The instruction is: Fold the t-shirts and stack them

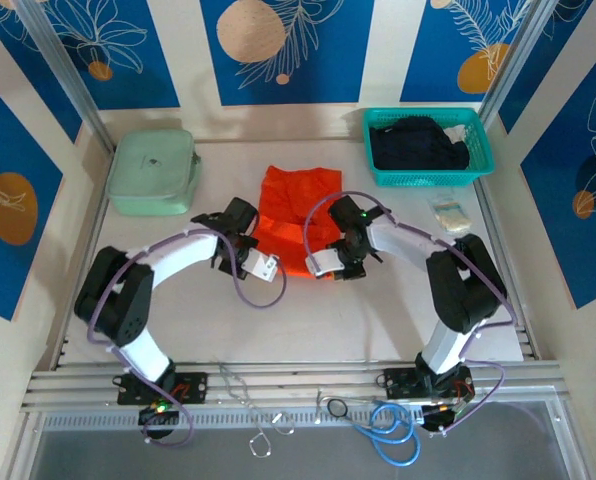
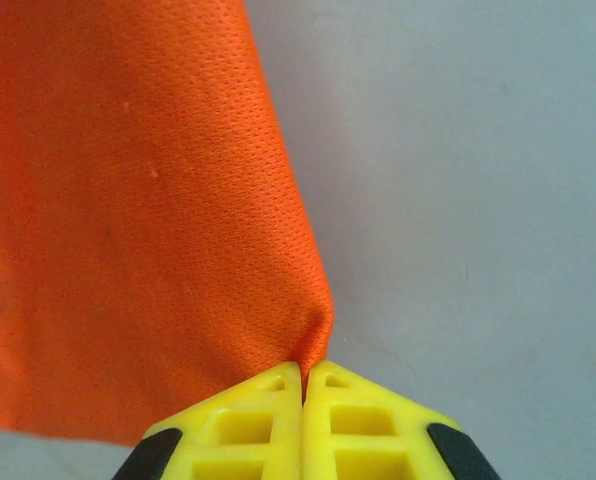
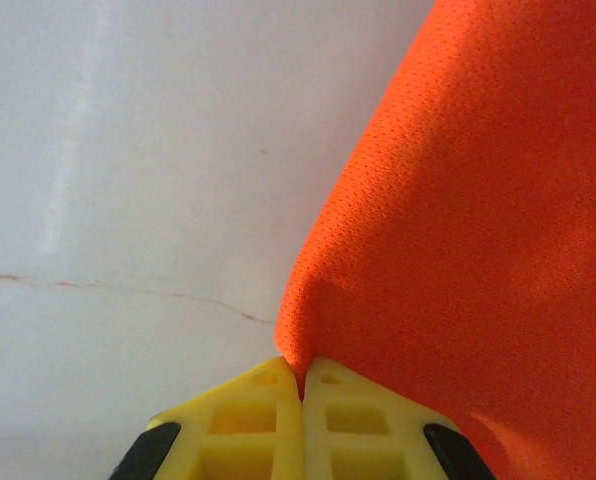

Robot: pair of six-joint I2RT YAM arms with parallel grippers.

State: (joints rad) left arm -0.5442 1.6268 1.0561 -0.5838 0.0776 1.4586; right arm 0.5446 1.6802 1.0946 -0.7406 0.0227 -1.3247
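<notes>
The orange t-shirt [image 1: 296,212] lies partly folded on the middle of the table, and both grippers pinch its near edge. My left gripper [image 1: 267,265] is shut on the near left corner. In the left wrist view its yellow fingertips [image 2: 304,375] meet on a small bunch of orange t-shirt [image 2: 128,200] fabric. On the near right corner my right gripper [image 1: 329,266] is shut too. The right wrist view has those tips [image 3: 302,380] closed on the orange t-shirt [image 3: 478,200] corner. The black t-shirt [image 1: 418,143] sits crumpled in the basket at the back right.
The teal mesh basket [image 1: 478,170] stands at the back right and a pale green lidded box [image 1: 153,170] at the back left. A small clear packet [image 1: 450,213] lies right of the orange shirt. Bare white table [image 1: 308,320] stretches in front of the grippers.
</notes>
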